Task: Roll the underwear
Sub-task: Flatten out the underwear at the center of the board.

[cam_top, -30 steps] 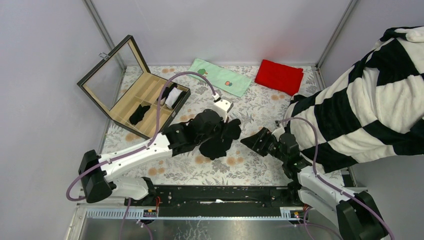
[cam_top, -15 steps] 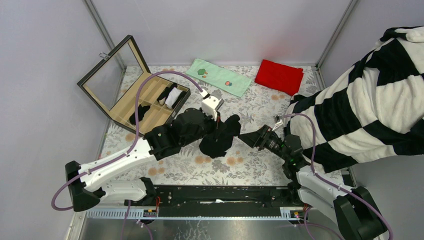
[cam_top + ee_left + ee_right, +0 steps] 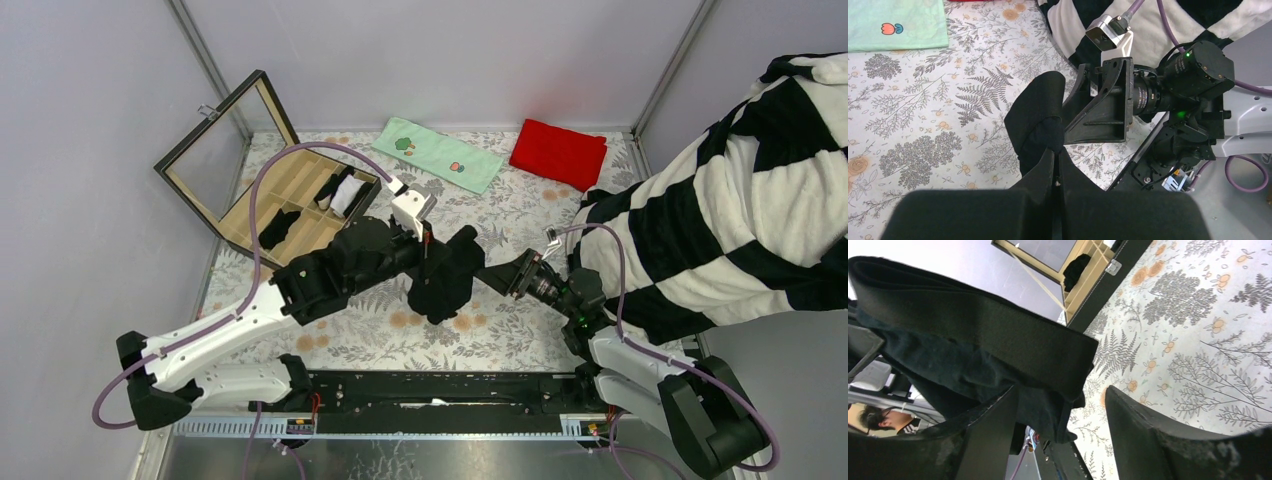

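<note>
Black cloth, 1 piece: underwear (image 3: 445,272) hangs over table (image 3: 520,215) centre, long axis near-vertical, top pinched tight in left gripper (image 3: 1055,159). Right gripper (image 3: 497,273), fingers spread, empty, just beside its right edge.

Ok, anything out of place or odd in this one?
Yes: the checkered blanket spills over the table's right edge into the workspace. The underwear hangs bunched from the shut left gripper.
</note>
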Available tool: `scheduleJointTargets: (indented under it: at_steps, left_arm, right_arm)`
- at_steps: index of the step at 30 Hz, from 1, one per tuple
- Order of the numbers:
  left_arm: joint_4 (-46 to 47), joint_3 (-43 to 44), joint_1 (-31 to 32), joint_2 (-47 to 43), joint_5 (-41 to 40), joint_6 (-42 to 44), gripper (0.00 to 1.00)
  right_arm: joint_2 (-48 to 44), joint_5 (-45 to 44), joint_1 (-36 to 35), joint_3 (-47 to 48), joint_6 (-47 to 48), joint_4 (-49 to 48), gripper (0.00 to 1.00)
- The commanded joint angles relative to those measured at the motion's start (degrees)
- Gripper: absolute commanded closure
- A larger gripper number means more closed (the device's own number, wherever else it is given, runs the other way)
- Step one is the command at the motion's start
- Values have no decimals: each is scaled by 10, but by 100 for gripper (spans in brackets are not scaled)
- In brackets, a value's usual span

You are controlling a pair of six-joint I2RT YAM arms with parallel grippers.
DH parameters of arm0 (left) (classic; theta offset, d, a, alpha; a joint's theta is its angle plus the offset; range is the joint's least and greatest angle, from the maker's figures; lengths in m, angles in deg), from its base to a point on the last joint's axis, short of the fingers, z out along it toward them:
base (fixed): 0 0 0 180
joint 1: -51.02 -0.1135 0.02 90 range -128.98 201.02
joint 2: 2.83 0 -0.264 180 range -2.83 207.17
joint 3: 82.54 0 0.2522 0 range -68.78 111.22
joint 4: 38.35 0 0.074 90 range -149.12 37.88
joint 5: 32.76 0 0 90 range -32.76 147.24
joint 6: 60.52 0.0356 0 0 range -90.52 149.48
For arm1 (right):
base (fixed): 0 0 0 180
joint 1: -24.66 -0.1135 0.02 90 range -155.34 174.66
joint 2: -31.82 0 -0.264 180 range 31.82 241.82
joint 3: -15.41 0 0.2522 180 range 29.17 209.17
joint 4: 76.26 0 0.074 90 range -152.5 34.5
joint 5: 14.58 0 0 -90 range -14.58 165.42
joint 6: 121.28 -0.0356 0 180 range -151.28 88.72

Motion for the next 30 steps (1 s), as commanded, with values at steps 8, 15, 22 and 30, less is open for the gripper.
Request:
scheduleJointTargets:
  at_steps: [8,15,22,30]
  left_arm:
    - [43,-6,3,-25,22,-7,100]
    - [47,0,3,-27,30,-8,100]
    - [42,-2,3,-24,8,-13,100]
    - [50,-30,2,-29,-31,-55,100]
  right_arm:
    - [-8,24,2,46,-1,-40,30]
    - [38,44,2,52,-32,-103,28]
    - [43,57,3,51,-65,-149,84]
    - [-186,-19,2,112,66,266,100]
